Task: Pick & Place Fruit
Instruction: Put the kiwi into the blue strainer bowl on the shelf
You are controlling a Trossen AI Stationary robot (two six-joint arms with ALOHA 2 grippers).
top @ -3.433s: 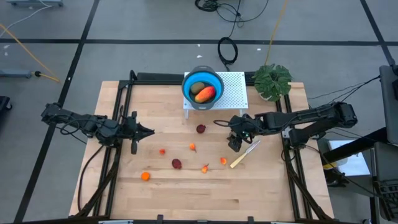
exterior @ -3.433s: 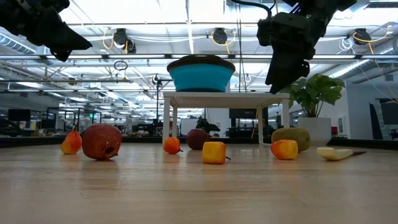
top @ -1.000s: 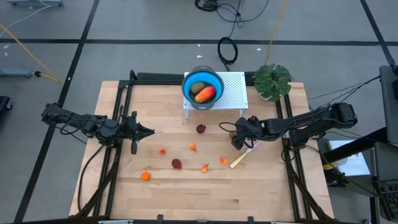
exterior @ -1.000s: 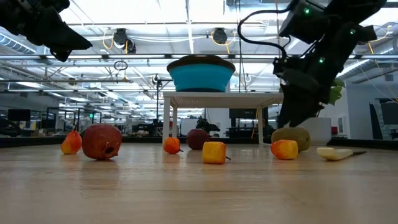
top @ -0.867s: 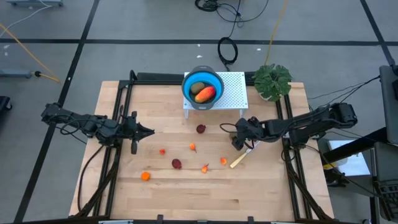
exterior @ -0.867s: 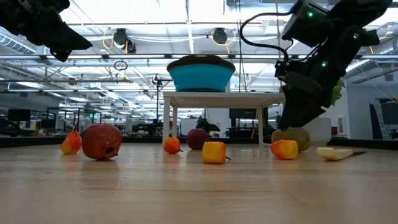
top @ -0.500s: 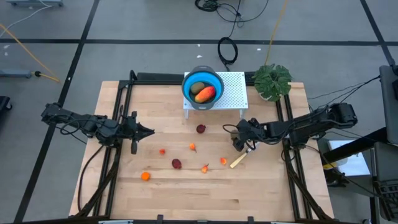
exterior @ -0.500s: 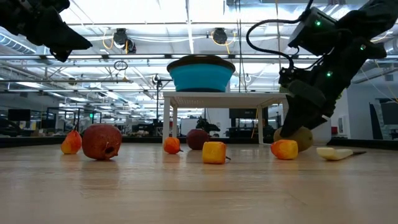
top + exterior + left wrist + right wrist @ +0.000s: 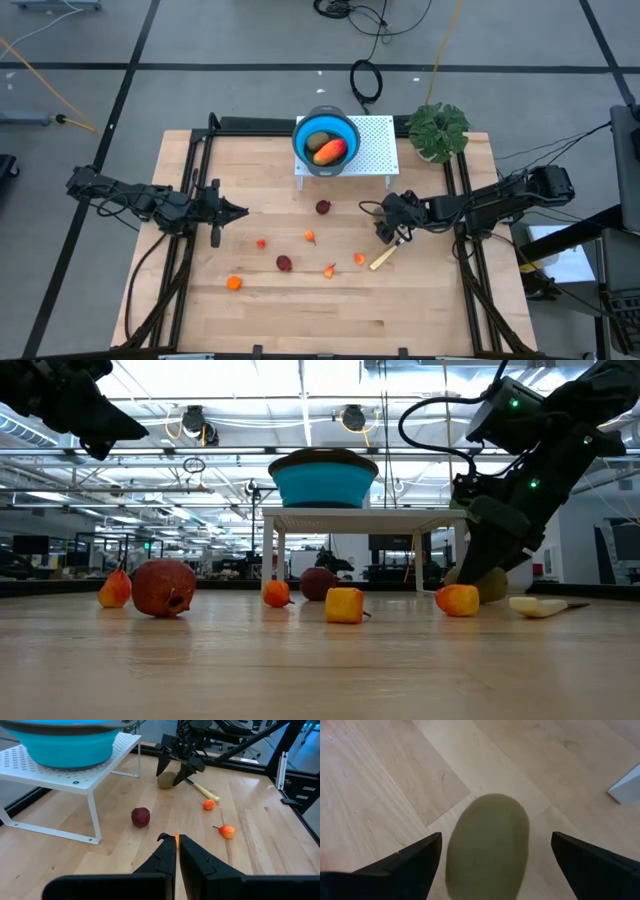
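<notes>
The brownish-green oval fruit [image 9: 487, 845] lies on the wooden table [image 9: 420, 300], right between the wide-spread fingers of the right claw [image 9: 176, 766], which has sunk lower around it than a second ago. It is dull olive, smooth and egg-shaped. Well off to the side, the left claw [image 9: 172, 840] hangs pinched shut, holding nothing.

Scattered toy fruit [image 9: 285, 263] on wooden table [image 9: 300, 310]

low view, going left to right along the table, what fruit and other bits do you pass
small orange piece → big dark red ball → orange bit → dark red ball → orange chunk → orange-red piece → brownish-green oval fruit → knife
</notes>
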